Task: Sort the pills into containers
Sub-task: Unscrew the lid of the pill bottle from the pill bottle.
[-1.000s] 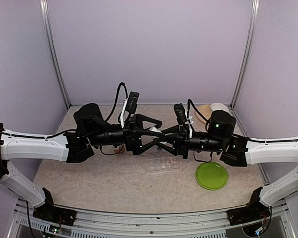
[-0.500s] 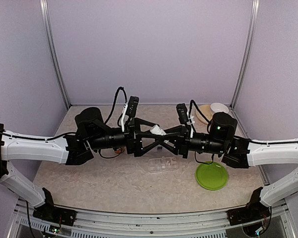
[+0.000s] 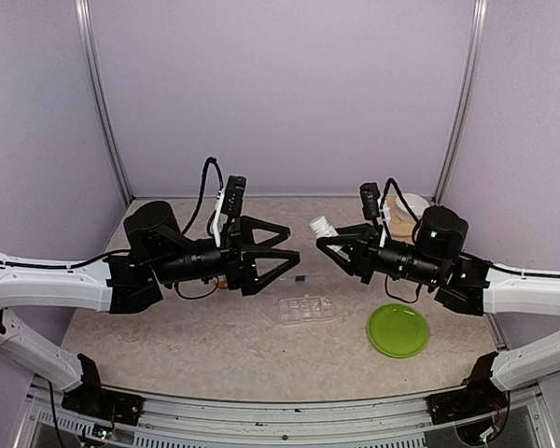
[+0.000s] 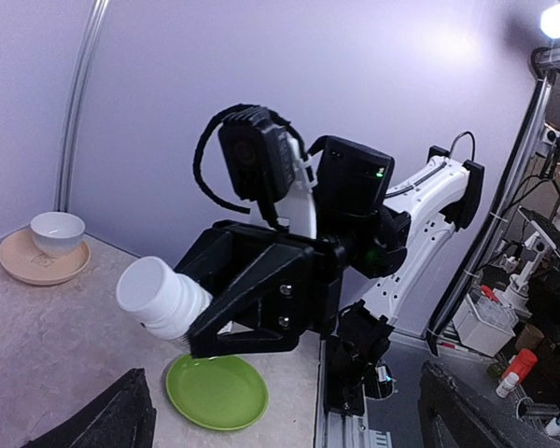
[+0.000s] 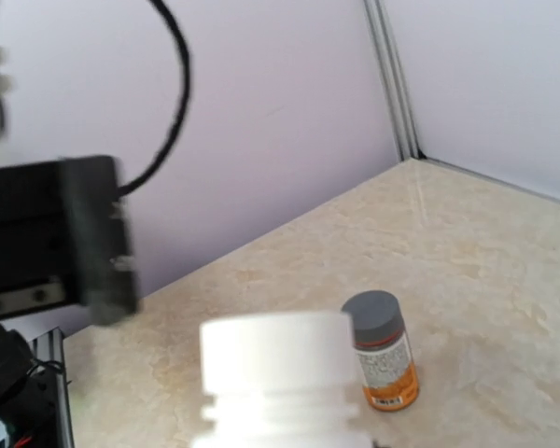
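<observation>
The clear pill organiser (image 3: 305,309) lies flat on the table, front of centre, between the two arms. My right gripper (image 3: 336,239) is shut on a white pill bottle (image 3: 321,226) and holds it tilted above the table; the bottle also shows in the left wrist view (image 4: 159,297) and, blurred and close, in the right wrist view (image 5: 275,373). My left gripper (image 3: 292,243) is open and empty, raised to the left of the bottle and apart from it. No loose pills show.
A green plate (image 3: 398,329) lies at the front right, also in the left wrist view (image 4: 215,390). A white bowl (image 3: 413,202) on a tan saucer stands at the back right. An amber bottle with a grey cap (image 5: 383,359) stands under my left arm. A small dark speck (image 3: 301,278) lies behind the organiser.
The two grippers were together at the centre around the white bottle. They have drawn apart: the right one went right with the bottle, the left one went left, empty, jaws wide.
</observation>
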{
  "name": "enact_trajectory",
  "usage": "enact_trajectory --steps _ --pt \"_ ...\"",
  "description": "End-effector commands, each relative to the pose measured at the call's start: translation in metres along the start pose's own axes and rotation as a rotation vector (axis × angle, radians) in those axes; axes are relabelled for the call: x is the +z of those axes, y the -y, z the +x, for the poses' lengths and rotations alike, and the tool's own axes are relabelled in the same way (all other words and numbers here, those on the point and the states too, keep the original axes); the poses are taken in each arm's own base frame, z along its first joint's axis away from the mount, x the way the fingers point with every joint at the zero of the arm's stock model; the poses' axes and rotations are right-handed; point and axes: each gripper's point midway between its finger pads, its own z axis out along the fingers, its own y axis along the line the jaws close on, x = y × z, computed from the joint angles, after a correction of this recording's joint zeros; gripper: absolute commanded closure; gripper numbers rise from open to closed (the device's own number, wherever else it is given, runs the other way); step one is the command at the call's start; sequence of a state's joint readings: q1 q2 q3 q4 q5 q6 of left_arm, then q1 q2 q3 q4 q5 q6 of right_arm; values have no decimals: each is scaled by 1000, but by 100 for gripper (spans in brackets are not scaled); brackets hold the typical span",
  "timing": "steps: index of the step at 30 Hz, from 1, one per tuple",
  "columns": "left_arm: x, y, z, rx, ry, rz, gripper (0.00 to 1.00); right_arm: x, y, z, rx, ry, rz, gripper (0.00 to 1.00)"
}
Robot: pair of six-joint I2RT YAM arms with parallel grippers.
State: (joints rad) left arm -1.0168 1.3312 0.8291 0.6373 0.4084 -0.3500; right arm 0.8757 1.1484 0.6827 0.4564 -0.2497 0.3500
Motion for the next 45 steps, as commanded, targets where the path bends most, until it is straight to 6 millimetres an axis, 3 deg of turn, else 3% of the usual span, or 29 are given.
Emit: enact_trajectory --steps 1,5,16,21,35,40,45 --pt "1 -27 0 -10 -12 -131 3 -5 -14 -2 -54 -1 -74 100" --pt "9 -45 3 -43 -53 -172 3 -4 -26 6 -66 -26 -151 100" --pt "28 -34 10 -58 -96 -62 10 2 -40 20 -74 -73 -232 100" --pt "29 -33 11 -60 -100 -53 21 4 -39 22 -72 -84 -230 100" --pt "32 -33 14 -60 -106 -38 66 4 -38 25 -78 -96 -227 100" --pt "28 -38 12 -99 -80 -68 69 3 -37 27 -91 -97 -226 100" --pt "18 -43 -3 -143 -6 -125 72 -1 -31 30 -117 -89 -193 100"
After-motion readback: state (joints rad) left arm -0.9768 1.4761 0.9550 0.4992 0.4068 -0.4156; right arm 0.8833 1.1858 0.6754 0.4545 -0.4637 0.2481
